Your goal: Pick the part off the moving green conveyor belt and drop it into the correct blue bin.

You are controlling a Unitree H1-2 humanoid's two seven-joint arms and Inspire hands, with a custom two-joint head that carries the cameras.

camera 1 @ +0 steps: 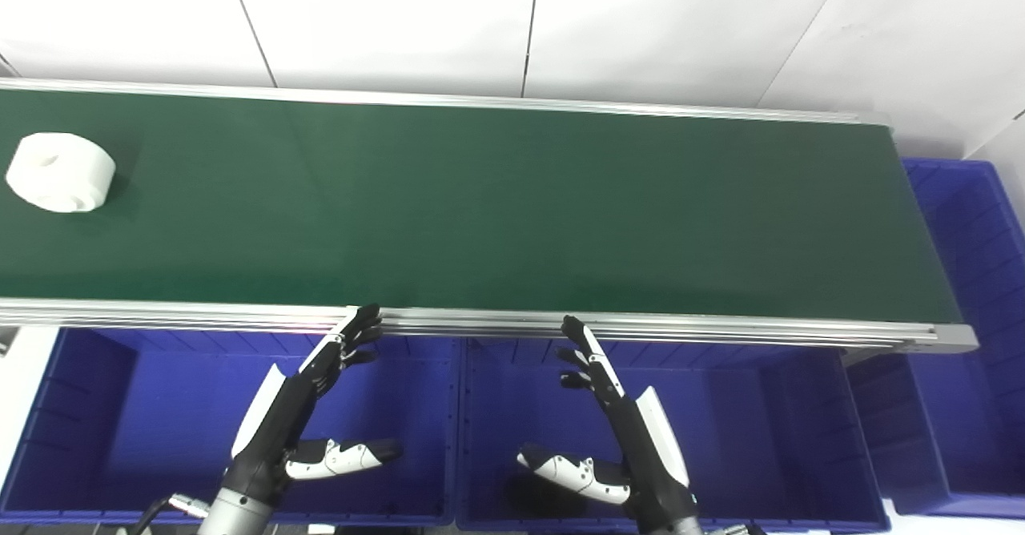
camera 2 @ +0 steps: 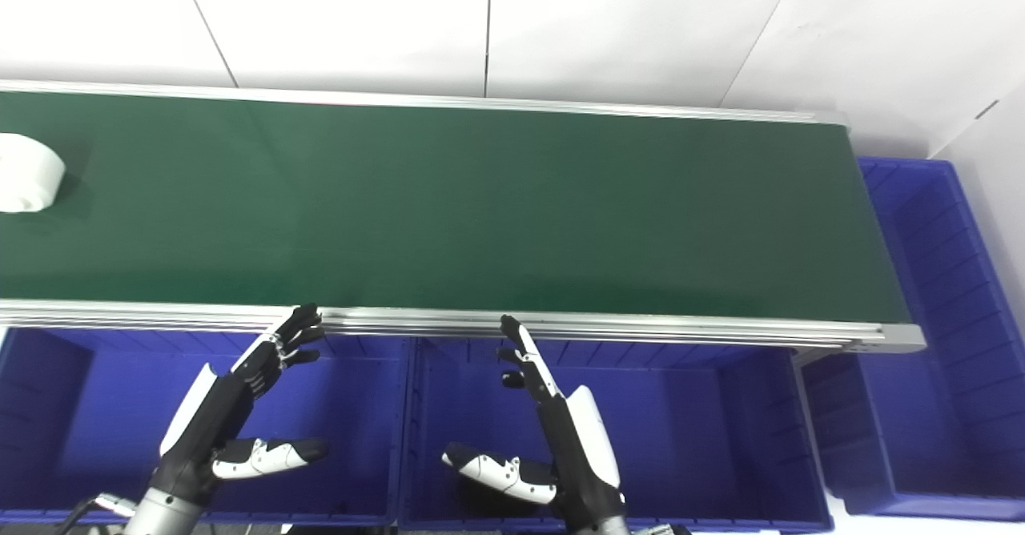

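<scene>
Here the white part [camera 1: 60, 172], a short cylinder with recesses in its upper face, lies at the far left of the green conveyor belt [camera 1: 512, 207], well apart from both hands. The left robot hand [camera 1: 308, 407] and the right robot hand [camera 1: 612, 415] hover over the blue bins below the belt's near rail [camera 1: 641, 328], each with fingers spread and thumb held out, gripping nothing. The left hand is above the left bin [camera 1: 96, 423], the right hand above the middle bin [camera 1: 769, 431]; a third bin [camera 1: 973, 279] stands past the belt's right end.

The step in hand appears to be waiting for the part to arrive. To do it well, the nearer hand, probably the left, should be raised over the rail while its fingers are spread, timed so that it meets the part instead of chasing it. The fingers and thumb should close across the curved side wall, which looks smooth and may slip under a light grip. The lift should clear the rail before the hand carries the part to a bin.

In the right eye view the part is cut by the picture's left edge. The direction of belt travel cannot be read from these views. Nothing marks which bin is correct, the bin floors are partly hidden by the arms, and the part's recesses can be made out in the left eye view.
</scene>
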